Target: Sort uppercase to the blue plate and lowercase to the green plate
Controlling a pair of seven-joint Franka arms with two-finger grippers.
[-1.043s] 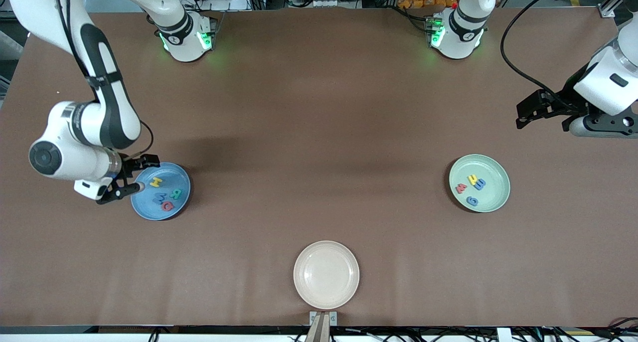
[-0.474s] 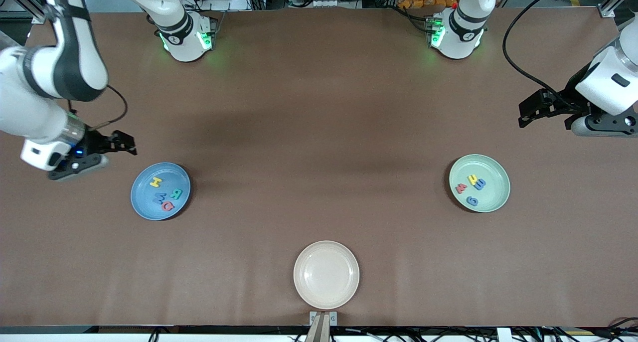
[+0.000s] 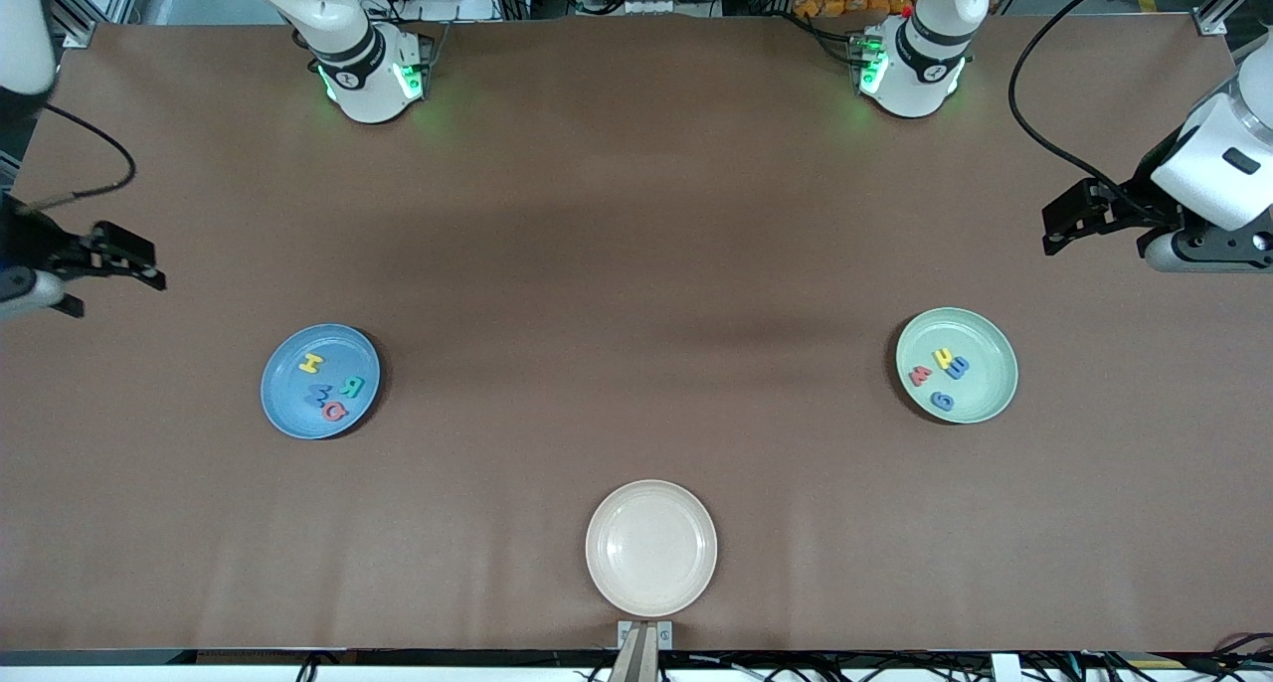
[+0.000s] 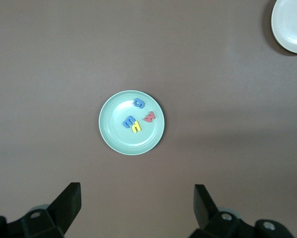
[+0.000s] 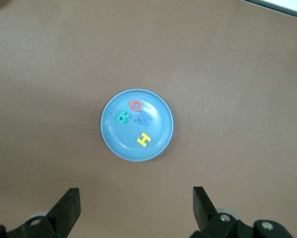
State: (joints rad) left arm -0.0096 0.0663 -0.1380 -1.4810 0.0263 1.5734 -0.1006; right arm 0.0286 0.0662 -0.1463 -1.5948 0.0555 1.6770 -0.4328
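- Nearest the front camera sits one cream plate [image 3: 650, 548], bare, no letters on it
- Farther off, toward the right arm's end of the surface [image 3: 636, 264], the blue plate [image 3: 283, 404] holds four capitals: yellow H [image 3: 310, 364], green R [image 3: 351, 385], blue M [image 3: 320, 395], red Q [image 3: 334, 412]
- Toward the left arm's end, the green plate [image 3: 990, 389] holds four small letters: yellow n [image 3: 942, 358], blue m [image 3: 958, 367], red m-like letter [image 3: 920, 375], blue g [image 3: 942, 401]
- Count: three plates, eight letters, none loose on the surface, so the sorting looks done with nothing left to move
- Right end effector [image 3: 109, 279] hangs over the surface's edge, fingers spread, holding nothing
- Left end effector [image 3: 1059, 235] hangs over the surface near the green plate, fingers spread, holding nothing
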